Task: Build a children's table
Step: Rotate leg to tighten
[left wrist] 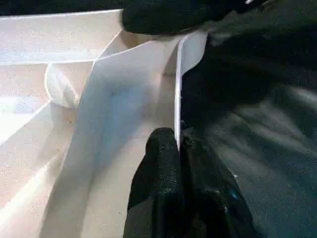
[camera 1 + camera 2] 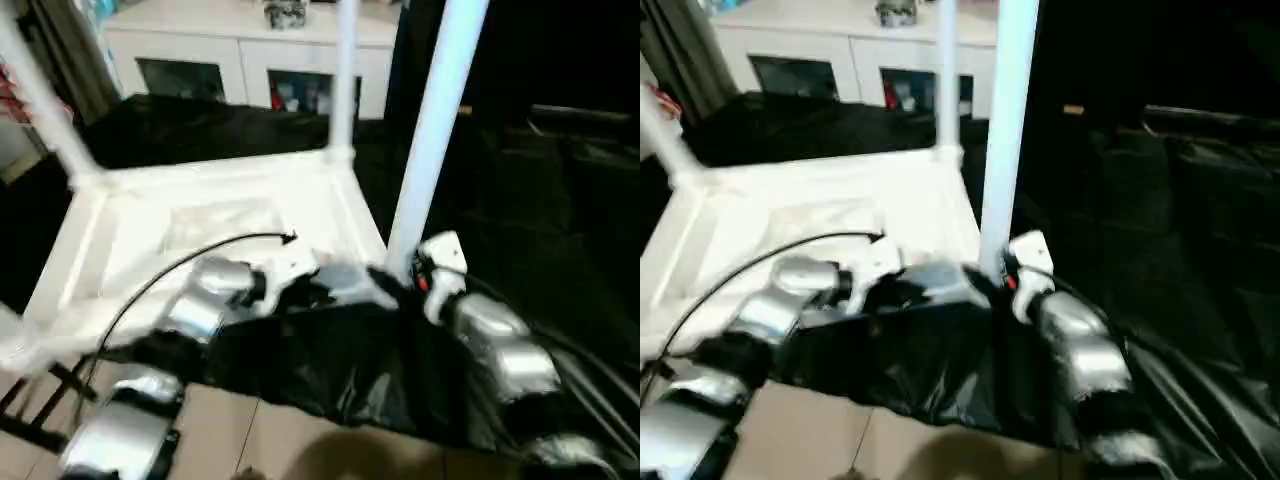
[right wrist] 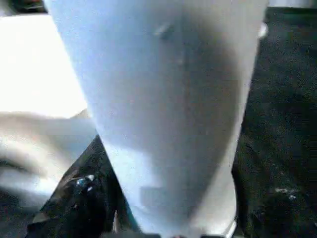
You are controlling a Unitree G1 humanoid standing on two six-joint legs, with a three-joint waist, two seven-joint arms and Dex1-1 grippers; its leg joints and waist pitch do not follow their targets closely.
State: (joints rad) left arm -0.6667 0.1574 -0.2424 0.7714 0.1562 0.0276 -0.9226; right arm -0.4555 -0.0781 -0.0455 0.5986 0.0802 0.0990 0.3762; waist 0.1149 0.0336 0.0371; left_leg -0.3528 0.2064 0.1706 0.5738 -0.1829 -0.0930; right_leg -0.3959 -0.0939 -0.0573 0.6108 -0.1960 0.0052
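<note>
The table (image 2: 215, 215) lies upside down on a black sheet (image 2: 330, 370), with its ribbed underside facing up. Behind the table stands a white cabinet (image 2: 250, 50) with glass doors.

Four legs stand up from the table's corners. One leg (image 2: 438, 120) rises from the near corner on the robot's right side. A second leg (image 2: 345, 75) stands at the far right corner of the table, and a third leg (image 2: 45, 100) at the far left corner.

The left gripper (image 1: 179, 148) is at the near rim (image 1: 179, 84) of the table. Its two fingers (image 1: 158, 173) are pressed together on this thin rim, one on each side.

The right gripper (image 2: 405, 275) is at the base of the near right leg. The leg sits between its fingers, but I cannot tell if they press on it.

A thin black cable (image 2: 190, 260) curves over the table's underside.
</note>
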